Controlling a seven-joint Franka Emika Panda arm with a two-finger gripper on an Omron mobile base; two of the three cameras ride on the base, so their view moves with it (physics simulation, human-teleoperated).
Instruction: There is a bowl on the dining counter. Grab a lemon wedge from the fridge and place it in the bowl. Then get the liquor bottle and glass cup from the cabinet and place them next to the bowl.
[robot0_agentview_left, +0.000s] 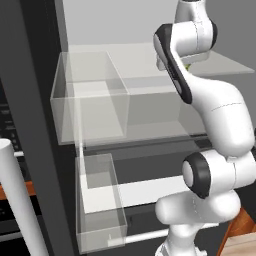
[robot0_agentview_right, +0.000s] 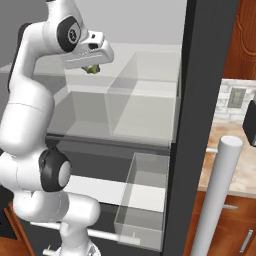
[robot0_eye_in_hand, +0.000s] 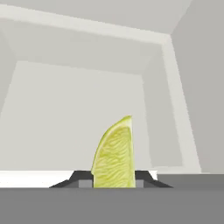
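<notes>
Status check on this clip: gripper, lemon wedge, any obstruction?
Gripper shut on yellow-green lemon wedge. Hand inside open dark grey fridge, above its glass shelf. Nothing blocking.

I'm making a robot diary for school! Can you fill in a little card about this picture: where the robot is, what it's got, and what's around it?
Place: inside the open fridge
Gripper: shut on the lemon wedge, one dark tip on each side
Lemon wedge: yellow-green, upright, pointed end up in the hand view
Arm: reaching up over the upper shelf
Nearby: clear bins on the doors
Next step, probably: pull the wedge out of the fridge
</notes>
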